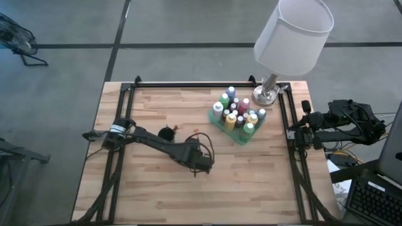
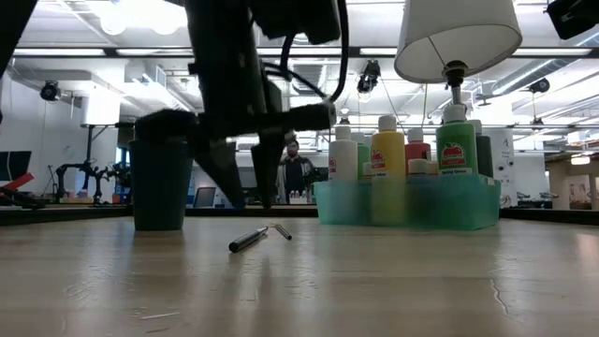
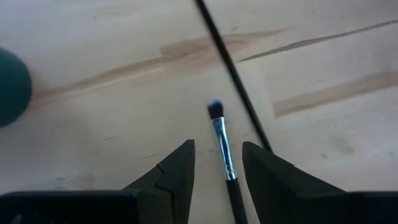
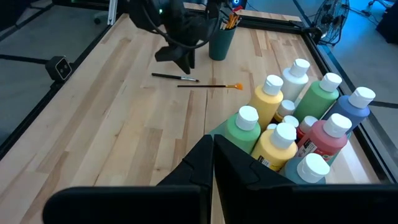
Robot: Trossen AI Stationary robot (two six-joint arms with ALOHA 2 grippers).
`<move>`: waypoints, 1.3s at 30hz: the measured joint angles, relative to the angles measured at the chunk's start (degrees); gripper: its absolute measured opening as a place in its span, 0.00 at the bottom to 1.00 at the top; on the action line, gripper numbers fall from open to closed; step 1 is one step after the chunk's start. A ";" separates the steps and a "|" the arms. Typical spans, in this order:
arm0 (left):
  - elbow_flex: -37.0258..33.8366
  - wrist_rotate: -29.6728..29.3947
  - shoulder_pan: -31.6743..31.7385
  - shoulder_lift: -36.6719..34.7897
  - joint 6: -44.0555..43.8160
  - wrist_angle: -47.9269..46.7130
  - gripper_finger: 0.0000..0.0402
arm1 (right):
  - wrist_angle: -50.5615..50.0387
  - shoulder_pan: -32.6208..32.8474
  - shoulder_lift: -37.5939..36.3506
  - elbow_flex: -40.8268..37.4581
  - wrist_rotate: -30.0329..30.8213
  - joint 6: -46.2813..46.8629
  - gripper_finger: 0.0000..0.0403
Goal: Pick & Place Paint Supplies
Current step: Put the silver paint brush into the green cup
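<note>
A short brush (image 3: pixel 218 127) with a silver ferrule and dark bristles lies flat on the wooden table. My left gripper (image 3: pixel 217 145) hangs just above it, open, with one finger on each side of the handle and touching nothing. The low view shows the fingertips (image 2: pixel 245 192) clear of that brush (image 2: pixel 248 241). A second, thin long brush (image 3: pixel 231 71) with an orange tip (image 4: pixel 237 86) lies beside it. The paint bottles (image 1: pixel 237 113) stand in the green tray (image 1: pixel 221 127). My right gripper (image 4: pixel 211 148) is shut and waits at the table's right edge.
A dark green cup (image 1: pixel 166 133) holding brushes (image 4: pixel 230 20) stands just beyond the left gripper, toward the far left. A lamp (image 1: pixel 292 37) stands at the far right corner behind the tray. Black rails (image 1: pixel 188 83) frame the table. Bare wood lies along the near side.
</note>
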 joint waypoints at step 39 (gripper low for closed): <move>-10.41 -4.50 1.85 -0.15 -4.98 14.95 0.19 | -0.02 0.01 0.01 0.01 0.00 0.00 0.02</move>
